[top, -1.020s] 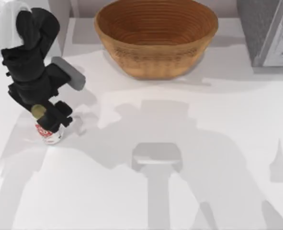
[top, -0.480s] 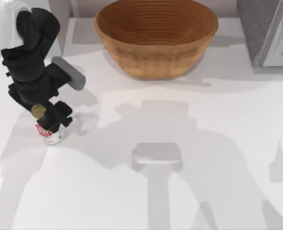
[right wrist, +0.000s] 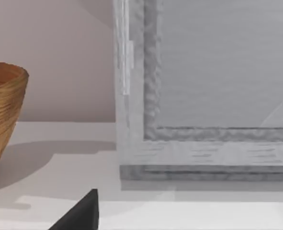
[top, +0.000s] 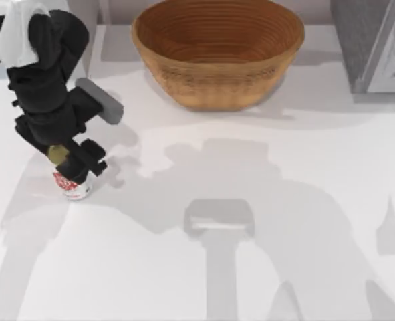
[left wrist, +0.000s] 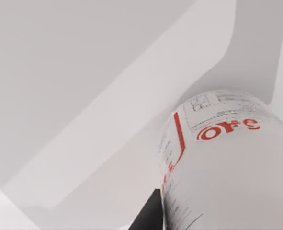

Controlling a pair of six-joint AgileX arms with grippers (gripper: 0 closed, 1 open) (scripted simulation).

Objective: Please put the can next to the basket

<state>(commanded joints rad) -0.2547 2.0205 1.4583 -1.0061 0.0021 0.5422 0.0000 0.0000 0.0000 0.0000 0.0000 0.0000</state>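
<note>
My left gripper (top: 77, 168) sits at the left side of the surface (top: 264, 200), jaws clamped on the can (top: 73, 185). Against the top view of a second ago, gripper and can have shifted together a little toward the right. The can moves with the jaws, so I judge the grasp secure and the carry just begun.

In the left wrist view the can (left wrist: 222, 163) sits very close, its red lettering readable, with bare surface beyond it. Whether its base has left the surface I cannot tell from the top view.

The basket (top: 217, 50) stands at the far middle of the surface, well apart from the can. The task is therefore at an early stage: the whole transfer toward the basket's near left flank remains.

The right wrist view takes in the basket's edge (right wrist: 5, 115) and a grey framed panel (right wrist: 213, 96).
</note>
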